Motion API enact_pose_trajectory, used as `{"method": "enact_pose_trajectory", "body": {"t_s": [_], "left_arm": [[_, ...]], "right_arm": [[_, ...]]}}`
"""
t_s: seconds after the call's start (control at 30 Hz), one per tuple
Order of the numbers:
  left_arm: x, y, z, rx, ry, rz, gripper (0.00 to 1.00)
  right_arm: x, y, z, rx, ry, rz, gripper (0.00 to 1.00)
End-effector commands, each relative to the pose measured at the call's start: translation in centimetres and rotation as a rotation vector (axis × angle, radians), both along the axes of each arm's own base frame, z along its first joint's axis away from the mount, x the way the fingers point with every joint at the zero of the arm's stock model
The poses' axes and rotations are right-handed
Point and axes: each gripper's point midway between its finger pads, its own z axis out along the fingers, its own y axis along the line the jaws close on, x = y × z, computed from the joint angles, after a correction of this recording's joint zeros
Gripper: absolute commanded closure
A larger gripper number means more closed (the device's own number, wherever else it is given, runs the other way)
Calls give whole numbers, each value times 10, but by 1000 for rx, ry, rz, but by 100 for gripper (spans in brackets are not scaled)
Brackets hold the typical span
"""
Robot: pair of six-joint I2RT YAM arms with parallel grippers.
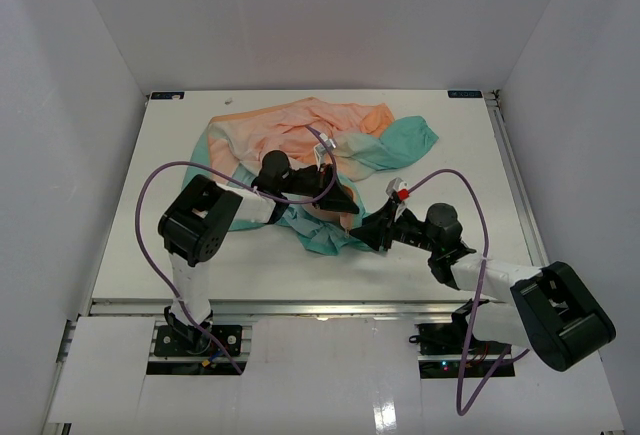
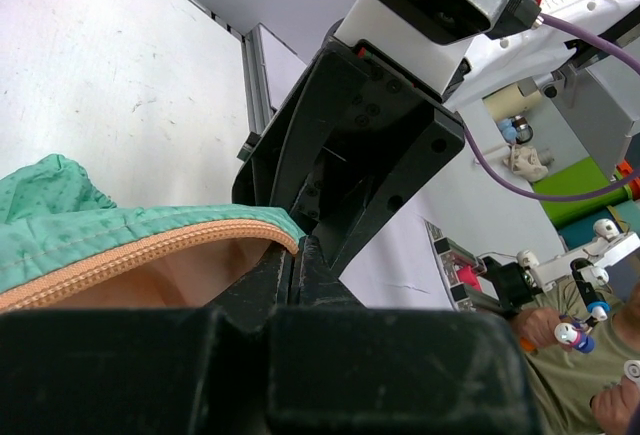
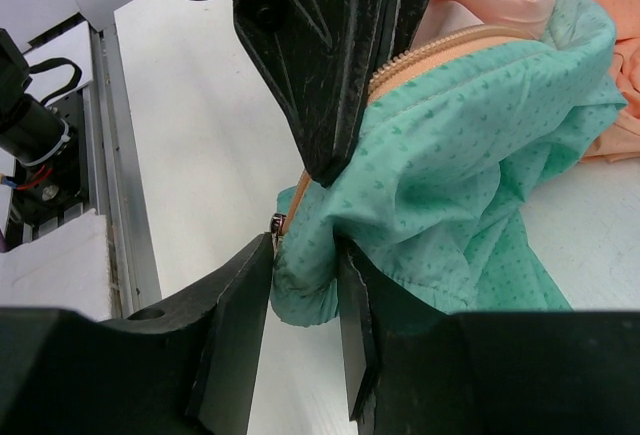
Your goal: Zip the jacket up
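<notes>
The jacket (image 1: 300, 130) lies crumpled mid-table, peach-orange at the back and teal toward the arms. My left gripper (image 1: 345, 203) is shut on its teal front edge, where the orange zipper tape (image 2: 130, 250) runs into the pinched fingertips (image 2: 293, 255). Right beside it, my right gripper (image 1: 362, 237) has its jaws part open around a bunched teal fold of the jacket's (image 3: 460, 155) lower corner (image 3: 305, 275). A small metal zipper part (image 3: 277, 222) shows by the right gripper's left finger. The left gripper's fingers (image 3: 330, 75) hang just above that fold.
The white table (image 1: 150, 235) ends at an aluminium rail (image 1: 300, 305) along the near side. White walls stand around the other sides. Purple cables (image 1: 160, 180) loop over both arms. A teal sleeve (image 1: 410, 140) trails to the right.
</notes>
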Motion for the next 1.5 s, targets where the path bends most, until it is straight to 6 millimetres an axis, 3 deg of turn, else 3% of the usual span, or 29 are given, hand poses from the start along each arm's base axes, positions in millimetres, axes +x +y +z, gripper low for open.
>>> {"method": "enact_pose_trajectory", "body": {"t_s": [0.0, 0.27, 0.33, 0.47, 0.57, 0.6, 0.67, 0.7, 0.8, 0.97, 1.07, 1.13, 1.27, 1.47], "left_arm": [[-1, 3, 32, -51, -94, 17, 100], [5, 3, 31, -18, -95, 63, 100], [5, 3, 31, -13, -92, 65, 100], [4, 4, 30, -10, -93, 68, 100], [5, 4, 29, -2, -84, 80, 96], [7, 4, 29, 3, -80, 92, 91], [9, 5, 26, 32, -61, 118, 67], [12, 5, 26, 45, -62, 142, 60], [36, 6, 22, 127, -102, 290, 50], [64, 32, 13, 323, -101, 547, 36], [85, 59, 8, 425, -77, 740, 35], [96, 88, -4, 560, -36, 892, 35], [126, 175, -9, 741, 91, 1293, 35], [121, 309, -54, 893, 440, 1675, 35]], "right_arm": [[7, 1, 9, 15, -27, -19, 61], [10, 3, 5, 0, -4, -21, 66], [11, 3, 4, -3, -1, -22, 71], [12, 4, 3, -3, 5, -27, 92], [12, 4, 4, 3, 5, -26, 92], [12, 4, 5, 5, 2, -22, 92], [11, 5, 8, 14, -5, -17, 92], [12, 5, 10, 19, -8, -22, 92], [13, 3, 16, 26, -18, -41, 92], [8, 2, 23, 40, -40, -28, 92], [3, 4, 24, 55, -46, -1, 92], [2, 5, 26, 59, -41, 15, 92], [0, 8, 32, 69, -39, 37, 92], [-5, 5, 36, 72, -47, 38, 92]]}}
